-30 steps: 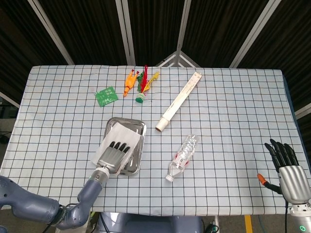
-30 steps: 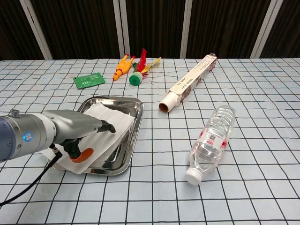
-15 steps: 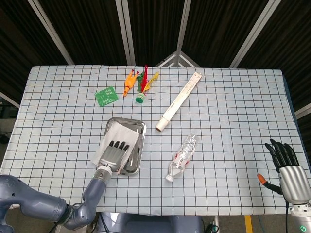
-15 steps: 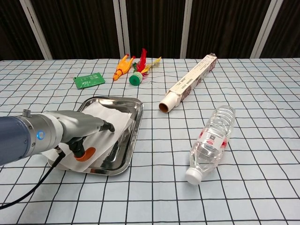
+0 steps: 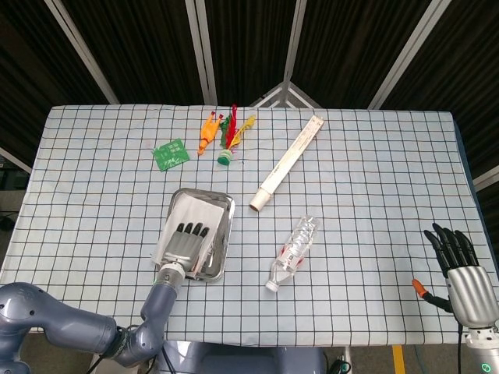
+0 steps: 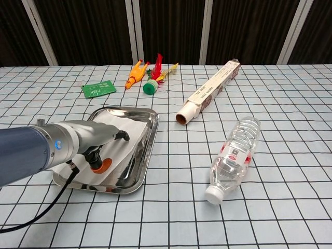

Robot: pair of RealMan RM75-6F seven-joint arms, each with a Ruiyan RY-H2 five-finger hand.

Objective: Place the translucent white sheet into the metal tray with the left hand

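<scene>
The metal tray (image 5: 224,204) (image 6: 151,136) sits left of the table's centre. The translucent white sheet (image 5: 191,209) (image 6: 127,130) lies mostly inside it, its near-left corner overhanging the tray's front-left edge. My left hand (image 5: 185,242) (image 6: 89,141) stretches flat over the sheet's near half, fingers straight and pointing to the far side. Its orange thumb tip (image 6: 98,165) sits on top of the sheet, and nothing is pinched. My right hand (image 5: 460,269) hangs at the table's near right corner, fingers spread, holding nothing. The chest view does not show it.
A clear plastic bottle (image 5: 295,252) (image 6: 232,155) lies right of the tray. A long cardboard tube box (image 5: 290,161) (image 6: 207,92) lies diagonally behind it. At the back are a green packet, an orange toy (image 5: 207,133) and a feathered shuttlecock (image 5: 228,144).
My left hand has pushed forward over the tray. The sheet's near corner, which overhung the tray's front-left edge, still overhangs it. The right hand has not moved.
</scene>
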